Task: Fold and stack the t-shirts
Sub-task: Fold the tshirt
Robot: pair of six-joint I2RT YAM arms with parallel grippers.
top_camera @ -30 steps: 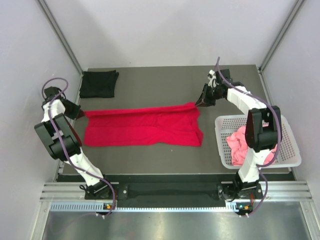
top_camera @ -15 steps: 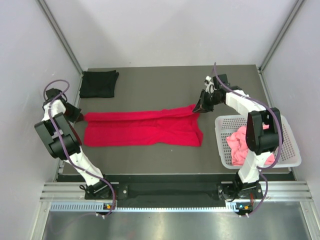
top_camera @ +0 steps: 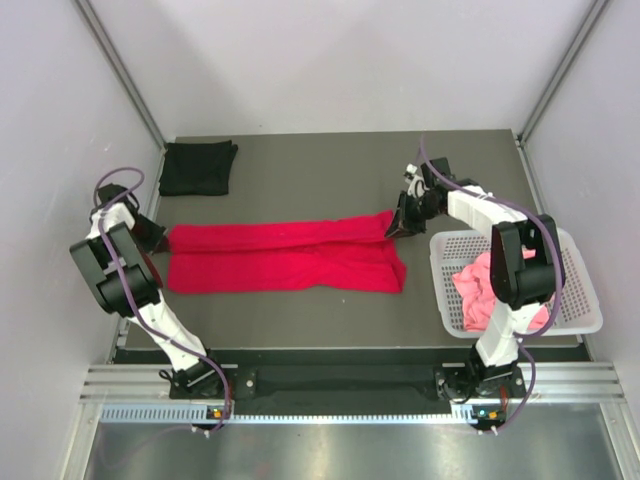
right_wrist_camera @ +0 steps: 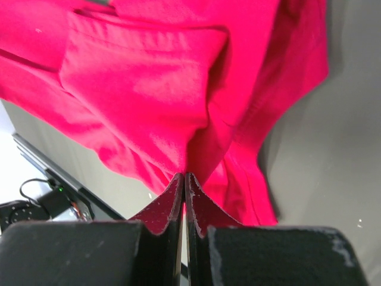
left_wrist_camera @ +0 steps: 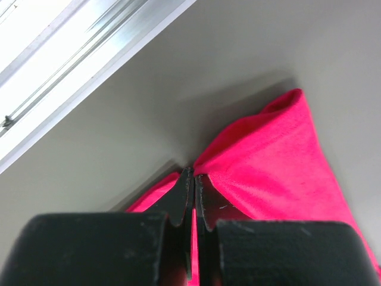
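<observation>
The red t-shirt lies stretched left to right across the middle of the table, seemingly doubled into a long band. The left gripper is pinched tight on its left end, and the right gripper on its far right corner. The black t-shirt sits folded at the far left corner. The salmon pink t-shirt lies bunched in the white basket at right.

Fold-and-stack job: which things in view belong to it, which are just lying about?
Job:
red t-shirt, pinched at its ends by left gripper and right gripper
black t-shirt, folded, far left
pink t-shirt, crumpled in white basket

Lying about:
white basket
table
</observation>
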